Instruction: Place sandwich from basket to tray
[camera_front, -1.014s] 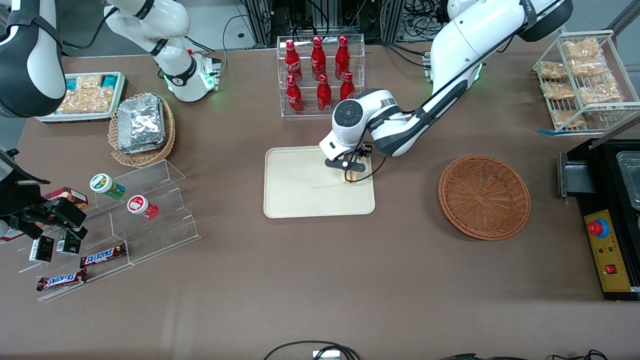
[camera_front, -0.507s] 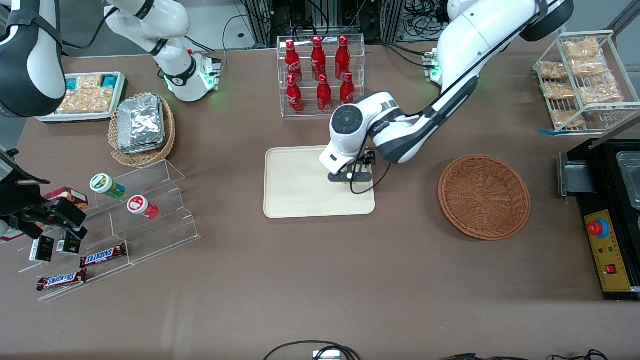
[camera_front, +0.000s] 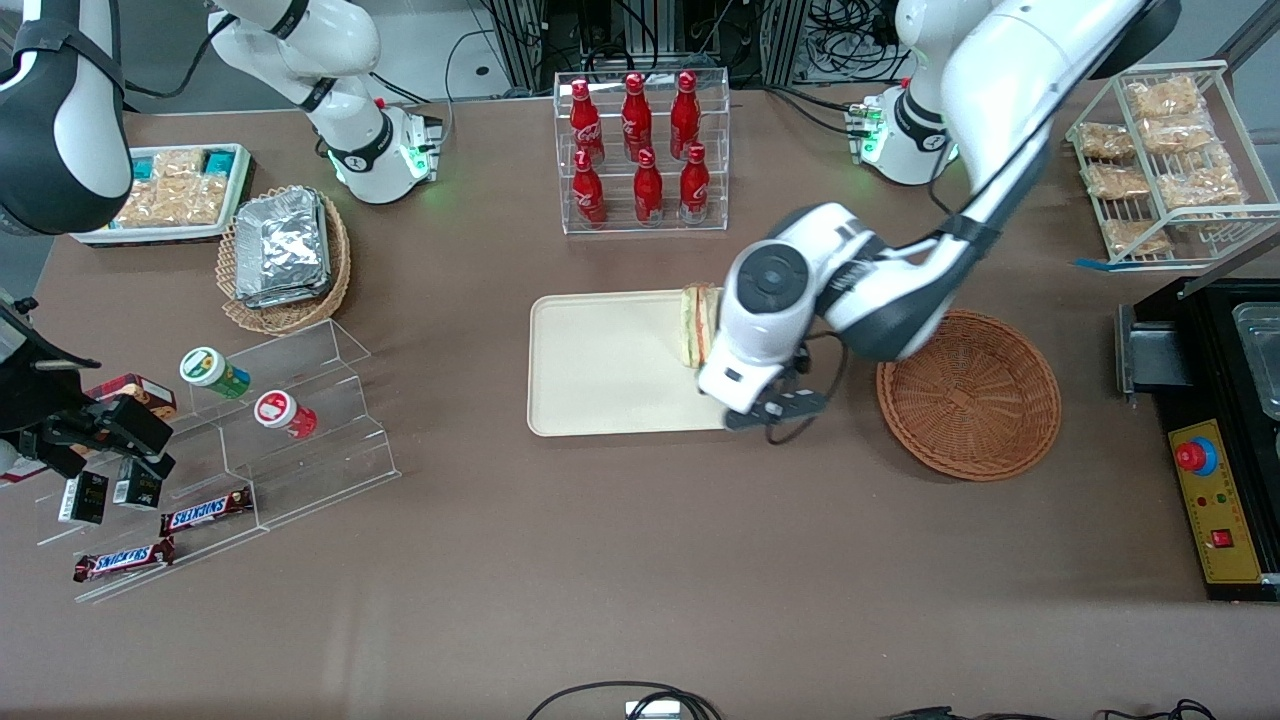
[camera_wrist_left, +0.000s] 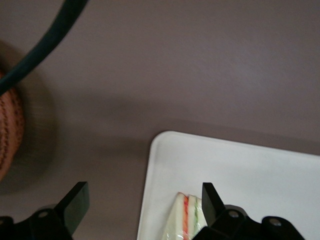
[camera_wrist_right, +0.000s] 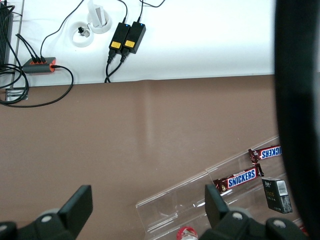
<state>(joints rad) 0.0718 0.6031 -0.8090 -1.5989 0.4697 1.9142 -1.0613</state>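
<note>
**Sandwich on tray, gripper off it**

Left arm bent low w/ gripper (camera_front: 775, 410) over the tray's corner nearest the basket; fingers (camera_wrist_left: 75, 202) spread apart, nothing between them. Sandwich (camera_front: 697, 326) (white bread, green & red layers) sits on the flat cream tray (camera_front: 600, 370), at its basket-side edge. Round woven basket (camera_front: 968, 394) beside tray holds nothing.

A brown surface (camera_wrist_right: 125, 130) ends at a white floor, where two black power adapters (camera_wrist_right: 127, 36) lie side by side among cables. On the surface stands a clear acrylic stand (camera_wrist_right: 195, 202) carrying two Snickers bars (camera_wrist_right: 242, 178), with a small black box (camera_wrist_right: 276, 195) just beside them. A dark blurred arm (camera_wrist_right: 297, 115) covers one edge.
</note>
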